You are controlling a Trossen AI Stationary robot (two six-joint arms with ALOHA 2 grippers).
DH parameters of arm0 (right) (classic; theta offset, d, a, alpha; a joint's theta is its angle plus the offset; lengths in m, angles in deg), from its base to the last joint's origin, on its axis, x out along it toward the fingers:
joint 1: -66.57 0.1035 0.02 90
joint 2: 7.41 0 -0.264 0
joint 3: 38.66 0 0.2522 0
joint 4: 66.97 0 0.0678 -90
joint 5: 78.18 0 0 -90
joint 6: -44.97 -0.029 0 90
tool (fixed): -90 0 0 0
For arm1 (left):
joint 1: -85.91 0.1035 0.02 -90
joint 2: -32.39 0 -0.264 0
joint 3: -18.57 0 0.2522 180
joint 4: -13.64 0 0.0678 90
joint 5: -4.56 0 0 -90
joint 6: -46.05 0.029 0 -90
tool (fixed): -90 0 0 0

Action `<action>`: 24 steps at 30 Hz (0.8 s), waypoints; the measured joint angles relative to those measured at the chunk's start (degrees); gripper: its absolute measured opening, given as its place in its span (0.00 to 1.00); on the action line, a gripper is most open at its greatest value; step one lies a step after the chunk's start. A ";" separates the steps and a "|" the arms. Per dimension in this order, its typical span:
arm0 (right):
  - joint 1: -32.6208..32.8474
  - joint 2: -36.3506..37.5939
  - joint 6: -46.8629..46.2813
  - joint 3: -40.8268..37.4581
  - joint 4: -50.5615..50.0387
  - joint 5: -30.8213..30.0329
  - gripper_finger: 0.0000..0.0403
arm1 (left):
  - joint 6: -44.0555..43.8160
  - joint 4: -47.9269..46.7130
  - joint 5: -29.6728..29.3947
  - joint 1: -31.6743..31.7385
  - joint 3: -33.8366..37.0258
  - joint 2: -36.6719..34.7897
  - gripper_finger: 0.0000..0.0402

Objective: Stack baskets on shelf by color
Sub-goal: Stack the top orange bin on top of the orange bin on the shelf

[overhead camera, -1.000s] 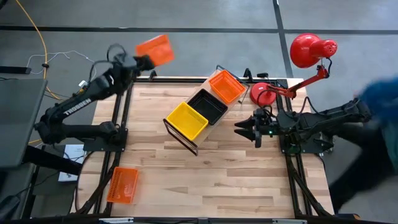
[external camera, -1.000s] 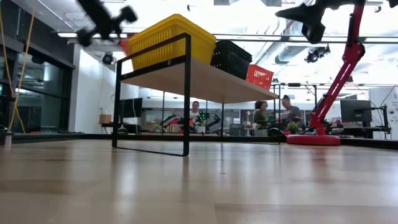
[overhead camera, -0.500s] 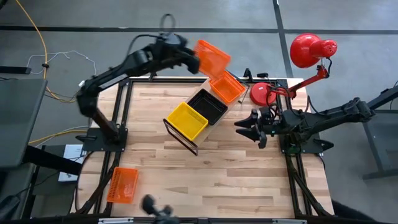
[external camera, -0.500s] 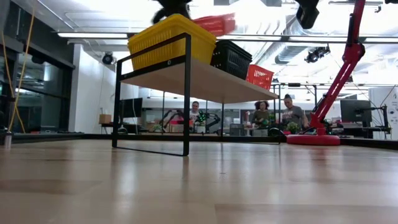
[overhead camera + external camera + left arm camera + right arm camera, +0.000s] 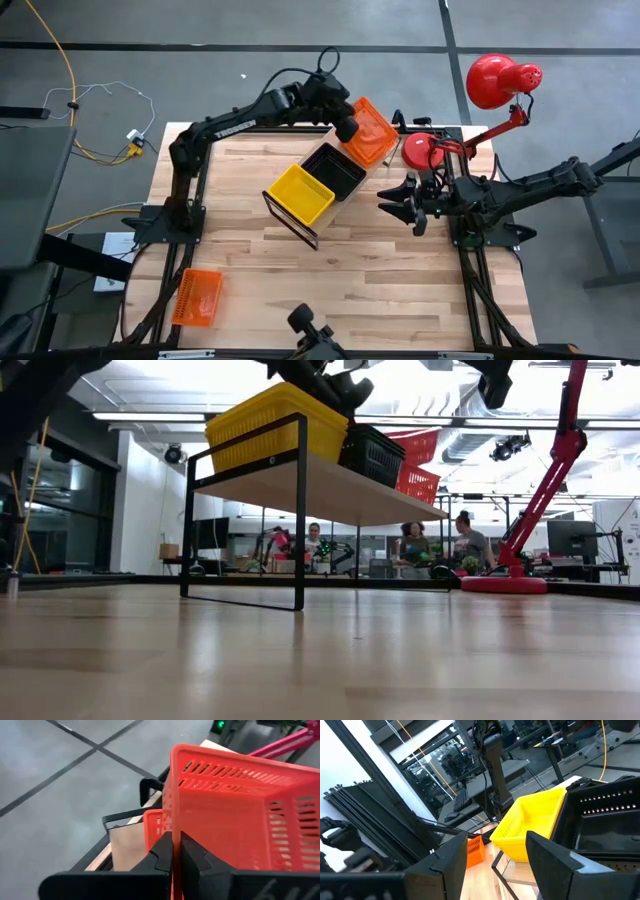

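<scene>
Left wrist view: left end effector (image 5: 176, 851) clamped on orange basket (image 5: 235, 815) rim, judged light, stiff, thin-walled; right end effector (image 5: 408, 207) open, three o'clock.

From down here the shelf (image 5: 330, 485) carries a yellow basket (image 5: 275, 425) nearest, a black basket (image 5: 377, 453) behind it, and an orange basket (image 5: 417, 483) at the far end. My left gripper (image 5: 335, 390) hangs above them, holding another orange basket (image 5: 412, 445) just over that last one.
</scene>
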 joint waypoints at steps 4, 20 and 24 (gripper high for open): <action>0.00 0.00 -0.06 0.00 -0.07 -1.20 0.47 | 1.00 0.14 1.68 -0.02 0.00 0.35 0.00; 0.00 0.00 0.77 0.00 -0.13 -2.09 0.47 | -0.02 -5.51 5.20 -0.61 -0.02 0.28 0.00; 0.00 0.00 1.28 0.00 -0.11 -3.17 0.47 | 2.41 -5.50 6.68 -0.61 -0.04 0.07 0.00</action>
